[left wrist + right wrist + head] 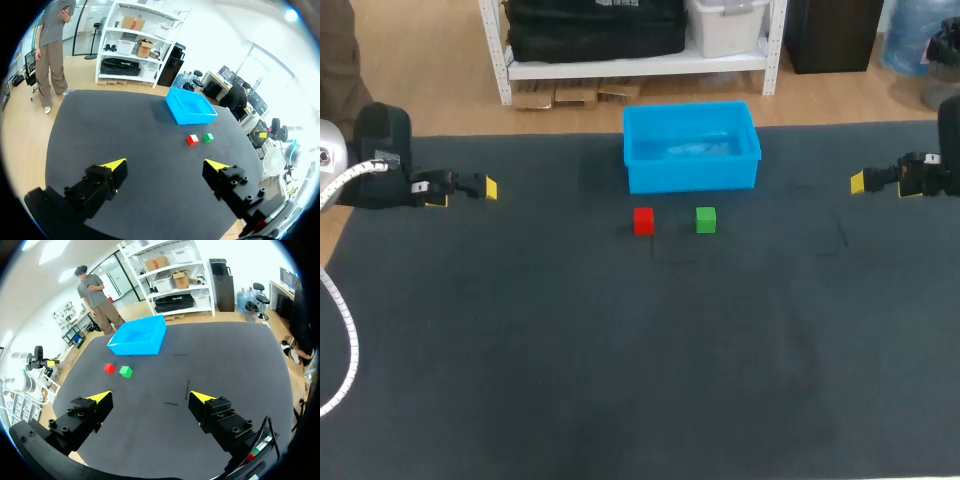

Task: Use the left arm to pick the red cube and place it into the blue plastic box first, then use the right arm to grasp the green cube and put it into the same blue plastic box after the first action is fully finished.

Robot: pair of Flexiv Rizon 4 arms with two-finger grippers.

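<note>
Left gripper [165, 166]: jaws wide apart and empty, near the table's [620, 380] left edge and well apart from its cube. Your reach is long, so a slightly skewed approach may miss the grasp.
Right gripper [150, 398]: jaws apart and empty, near the right edge. Start it early and you break the required order.
Red cube [643, 220]: on the table toward the far edge, near the green cube [706, 220] but not touching it. An open finger coming down on that side could knock the green one.
Blue plastic box [692, 175]: just behind both cubes. Carry too low and you may clip its front wall.
</note>
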